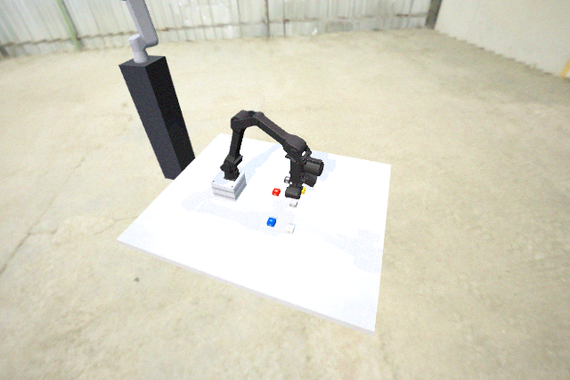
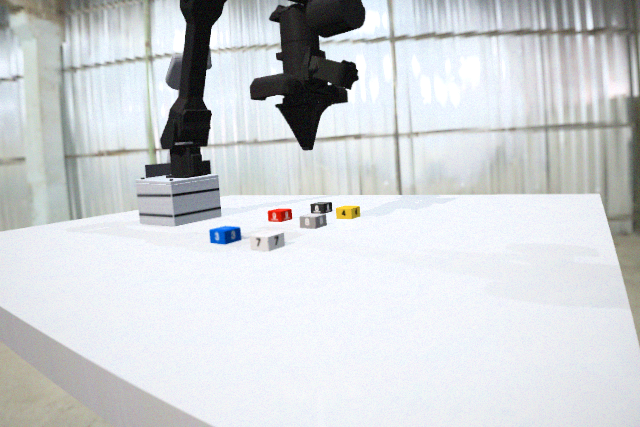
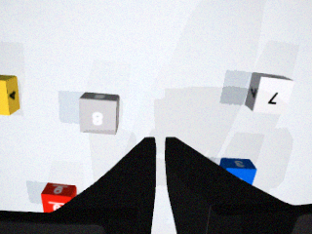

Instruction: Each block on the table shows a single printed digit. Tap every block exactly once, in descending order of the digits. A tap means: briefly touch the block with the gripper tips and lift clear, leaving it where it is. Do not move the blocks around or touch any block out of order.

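Note:
My gripper (image 2: 307,147) (image 3: 159,147) is shut and empty, high above the blocks. In the wrist view its tips lie between the grey block (image 1: 293,204) (image 2: 312,221) (image 3: 98,117), digit 8, and the white block (image 1: 289,228) (image 2: 267,242) (image 3: 274,94), digit 7. The blue block (image 1: 272,222) (image 2: 224,235) (image 3: 240,172) shows 3 and is partly behind a finger. The yellow block (image 1: 303,190) (image 2: 347,212) (image 3: 7,95) shows 4, at the wrist view's left edge. The red block (image 1: 276,191) (image 2: 279,215) (image 3: 58,191) is partly covered; its digit is unclear. The black block (image 2: 321,207) has an unclear digit.
The arm's striped base block (image 1: 226,188) (image 2: 178,201) stands on the white table (image 1: 321,270) (image 2: 361,319), left of the blocks. A dark pedestal (image 1: 156,118) with a grey arm (image 1: 143,21) stands beyond the table's left edge.

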`<state>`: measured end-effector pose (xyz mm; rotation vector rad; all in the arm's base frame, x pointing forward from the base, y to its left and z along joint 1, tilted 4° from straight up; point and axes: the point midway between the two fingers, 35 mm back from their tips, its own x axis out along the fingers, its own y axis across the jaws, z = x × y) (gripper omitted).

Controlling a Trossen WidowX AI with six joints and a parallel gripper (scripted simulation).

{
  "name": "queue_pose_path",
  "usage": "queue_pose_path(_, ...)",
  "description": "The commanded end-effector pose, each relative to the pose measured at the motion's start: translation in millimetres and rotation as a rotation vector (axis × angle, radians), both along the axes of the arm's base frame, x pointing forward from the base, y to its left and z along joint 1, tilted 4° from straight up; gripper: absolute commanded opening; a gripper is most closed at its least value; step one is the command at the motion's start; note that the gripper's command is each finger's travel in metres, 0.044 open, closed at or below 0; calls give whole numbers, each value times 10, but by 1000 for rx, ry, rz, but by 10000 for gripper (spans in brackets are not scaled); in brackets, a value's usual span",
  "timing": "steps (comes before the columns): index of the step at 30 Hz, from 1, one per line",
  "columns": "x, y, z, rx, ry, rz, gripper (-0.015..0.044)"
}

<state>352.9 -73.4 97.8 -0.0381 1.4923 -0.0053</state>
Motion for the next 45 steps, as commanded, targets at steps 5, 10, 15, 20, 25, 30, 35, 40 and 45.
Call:
queue_pose_path(5, -215, 978, -31, 7, 0, -30, 20)
queue_pose_path(10, -490, 1525, -78, 9, 4, -53, 20)
queue_pose_path(15, -843, 1971, -131, 10, 4, -76, 20)
queue_pose_path(20, -1008, 2128, -155, 10, 3, -85, 20)
queue_pose_path(25, -946, 2129, -671, 10, 3, -85, 20)
queue_pose_path(30, -952, 2106, -965, 9, 3, -85, 20)
queue_pose_path(35, -950, 2106, -989, 9, 3, -85, 20)
queue_pose_path(40, -942, 2105, -1069, 9, 3, -85, 20)
queue_pose_path(45, -937, 2102, -1148, 9, 3, -85, 20)
